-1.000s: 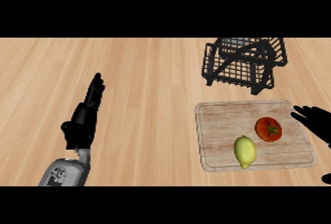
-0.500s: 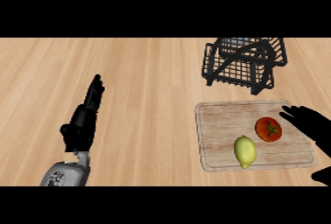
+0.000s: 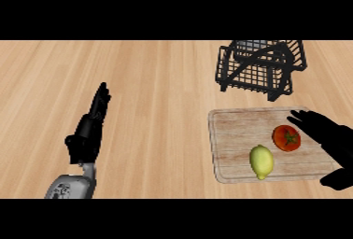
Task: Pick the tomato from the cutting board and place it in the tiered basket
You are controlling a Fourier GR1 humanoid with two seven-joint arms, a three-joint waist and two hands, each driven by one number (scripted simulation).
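Black right hand (image 3: 329, 136) spread flat beside tomato (image 3: 286, 138).

My left hand (image 3: 88, 133) rests at the lower left of the head view, edge-on, with its fingers straight and pointing up and away from me, and its grey forearm (image 3: 72, 186) comes in from the lower edge beneath it. My right hand (image 3: 331, 140) shows at the right edge, palm down and open, fingers (image 3: 303, 118) spread and reaching toward the upper left, thumb (image 3: 338, 179) hanging low near the frame's corner. I can't see my right forearm.
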